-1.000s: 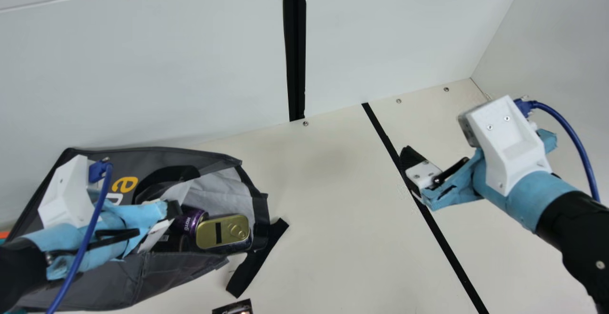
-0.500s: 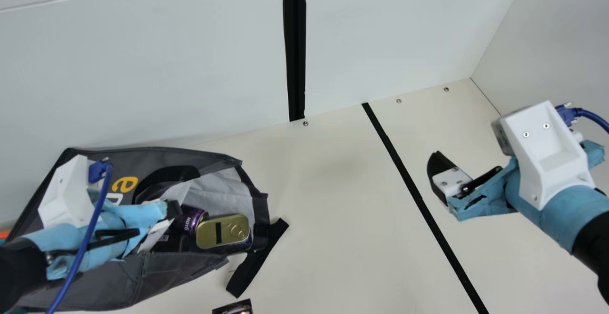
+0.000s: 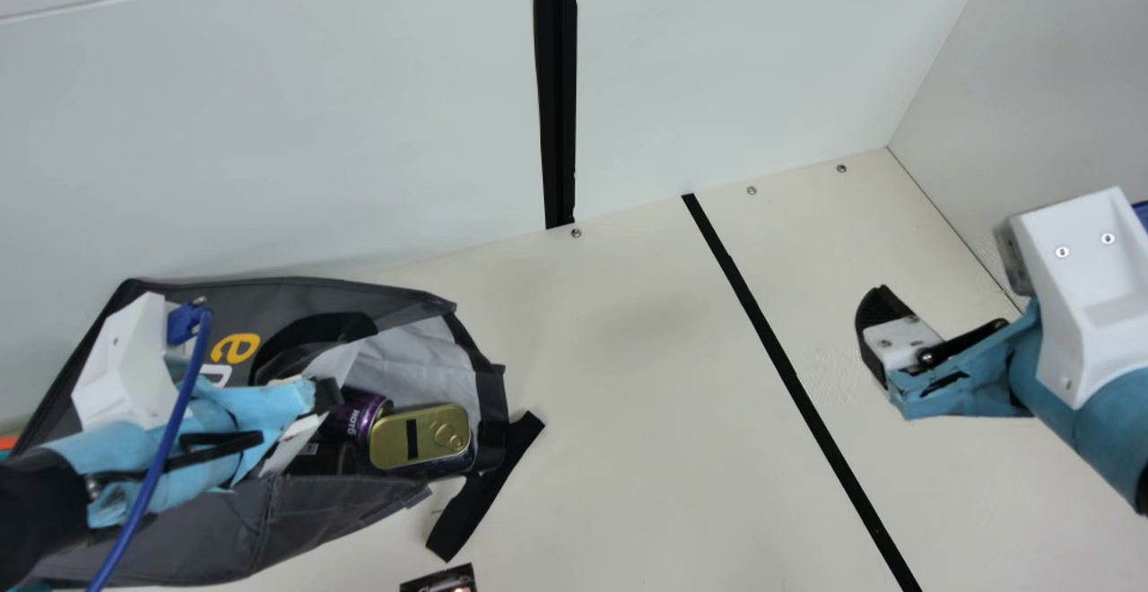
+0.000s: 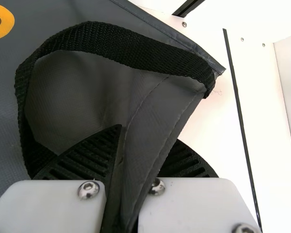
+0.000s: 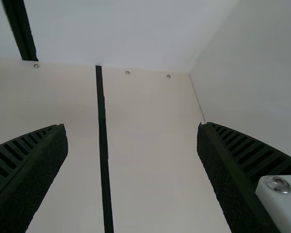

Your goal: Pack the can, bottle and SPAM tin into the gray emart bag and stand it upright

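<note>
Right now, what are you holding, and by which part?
My left gripper pinches the gray bag by its rim; my right gripper is open, holding nothing.

In the bag point(image 3: 206, 538), the can point(image 3: 360, 416) lies left of the SPAM tin point(image 3: 423, 437).

Holds the left claw point(image 3: 318, 413) with black ribbed fingers point(image 4: 87, 158) drawn close together, reaching inward from a black arm point(image 3: 36, 502). Carries a white bracket point(image 3: 126, 363) above and behind this claw, with a blue cable point(image 3: 164, 448) hanging down beside it. Has the right claw point(image 3: 872, 327) well apart, spread wide, pointing toward the left one, with blue wrapping point(image 3: 1063, 395) behind it and another white bracket point(image 3: 1090, 305) above and behind
</note>
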Tool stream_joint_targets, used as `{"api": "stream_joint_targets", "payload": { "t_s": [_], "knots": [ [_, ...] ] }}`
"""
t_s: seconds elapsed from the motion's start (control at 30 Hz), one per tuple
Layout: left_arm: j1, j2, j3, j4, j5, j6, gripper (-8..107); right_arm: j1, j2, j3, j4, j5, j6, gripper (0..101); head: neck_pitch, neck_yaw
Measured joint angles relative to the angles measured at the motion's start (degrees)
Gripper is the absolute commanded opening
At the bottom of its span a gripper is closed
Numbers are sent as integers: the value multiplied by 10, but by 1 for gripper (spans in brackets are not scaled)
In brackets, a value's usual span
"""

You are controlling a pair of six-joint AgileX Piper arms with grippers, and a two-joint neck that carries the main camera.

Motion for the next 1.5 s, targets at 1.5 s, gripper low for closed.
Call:
{"api": "stream_joint_targets", "payload": {
  "t_s": [1.5],
  "knots": [
    [0,0,0,0,0,0,-8,61,-23,-113,-244,159,229,95,0,1]
  ]
}}
